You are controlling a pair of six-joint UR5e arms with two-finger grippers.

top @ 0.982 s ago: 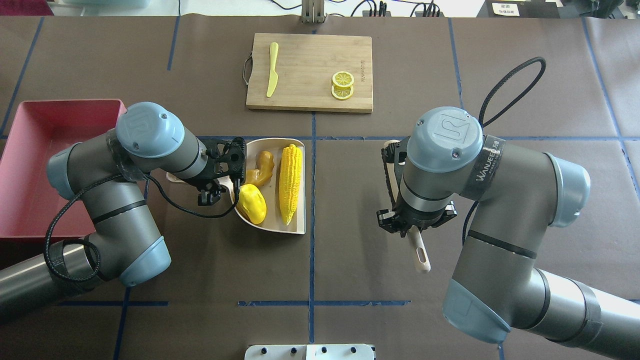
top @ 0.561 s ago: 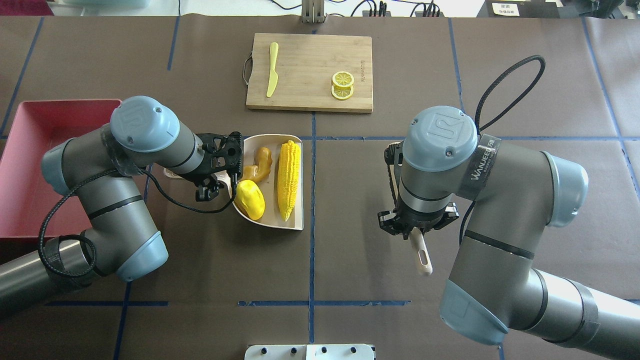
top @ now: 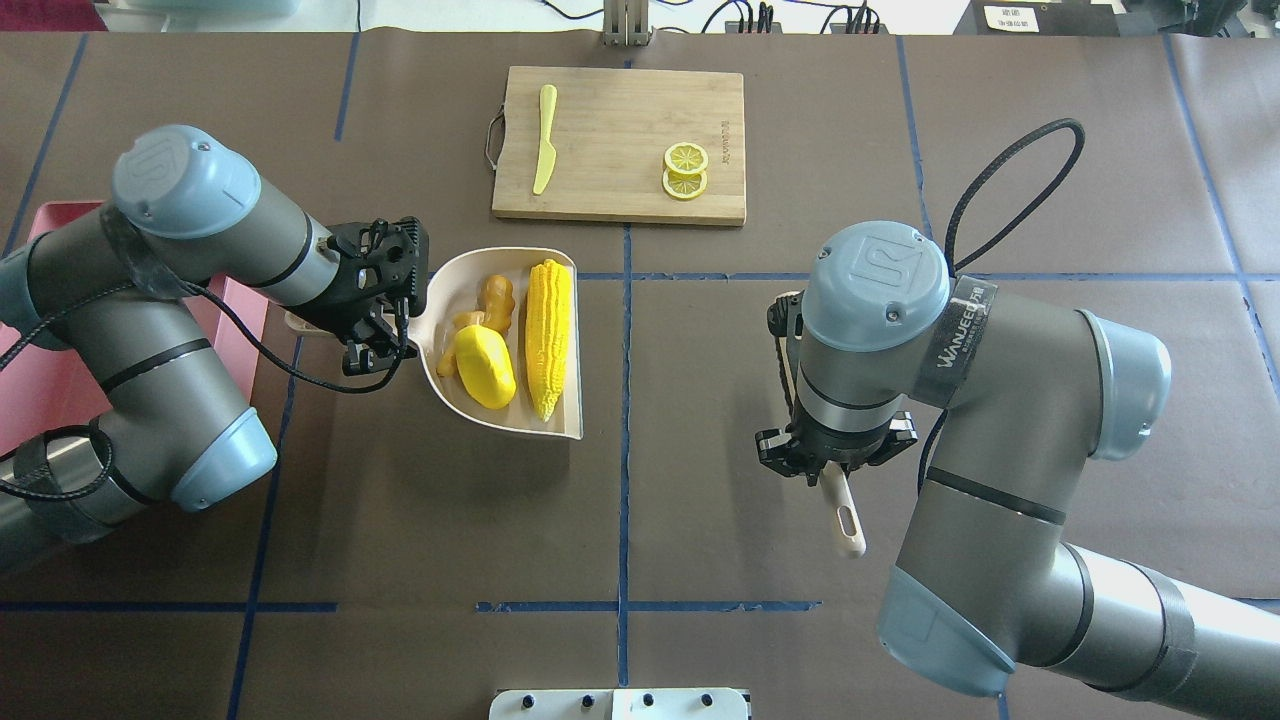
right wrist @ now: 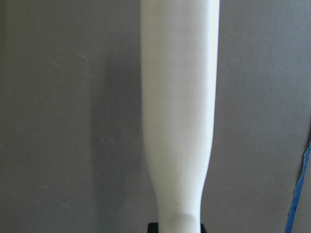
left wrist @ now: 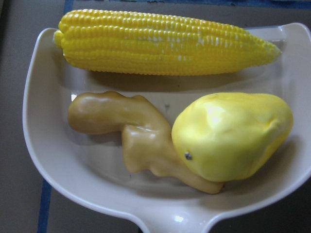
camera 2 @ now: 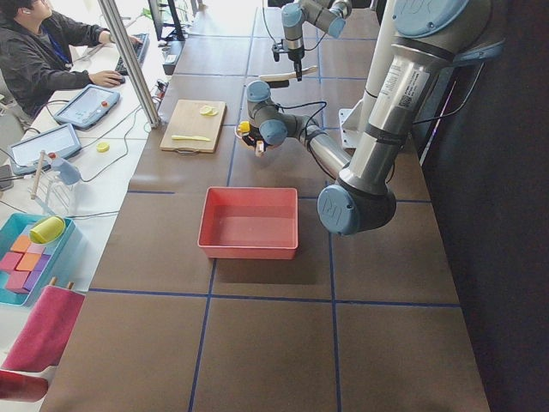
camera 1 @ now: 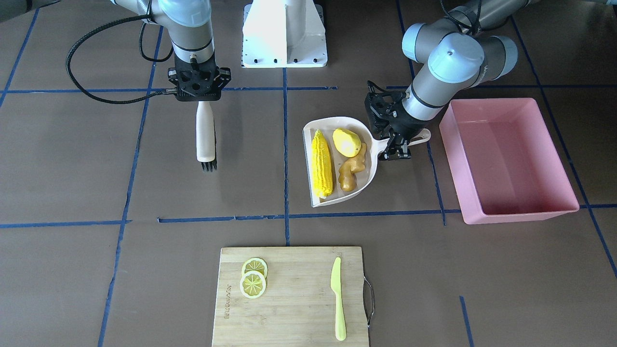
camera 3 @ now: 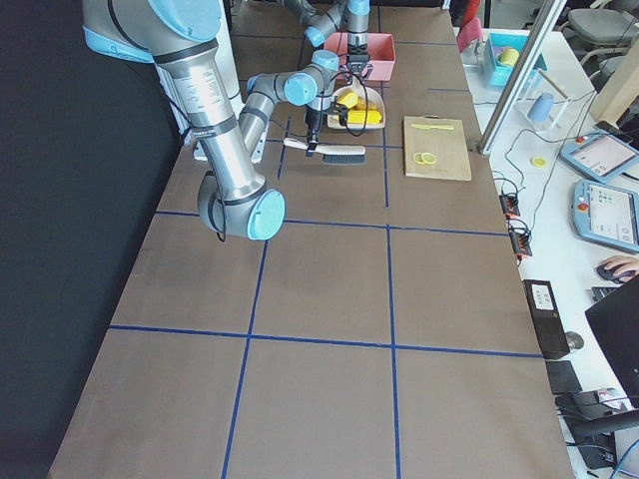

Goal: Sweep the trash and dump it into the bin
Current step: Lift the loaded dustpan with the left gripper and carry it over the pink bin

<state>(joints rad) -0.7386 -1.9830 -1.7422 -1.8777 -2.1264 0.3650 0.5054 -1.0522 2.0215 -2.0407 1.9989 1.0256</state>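
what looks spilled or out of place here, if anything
Nothing stands out: the corn cob, potato lump and ginger root all lie inside the dustpan held by the left claw, none spilled.

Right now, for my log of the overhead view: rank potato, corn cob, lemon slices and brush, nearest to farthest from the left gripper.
1. Potato, in the dustpan held by the left gripper.
2. Corn cob, along the dustpan's open edge.
3. Lemon slices, on the cutting board.
4. Brush, in the right gripper.
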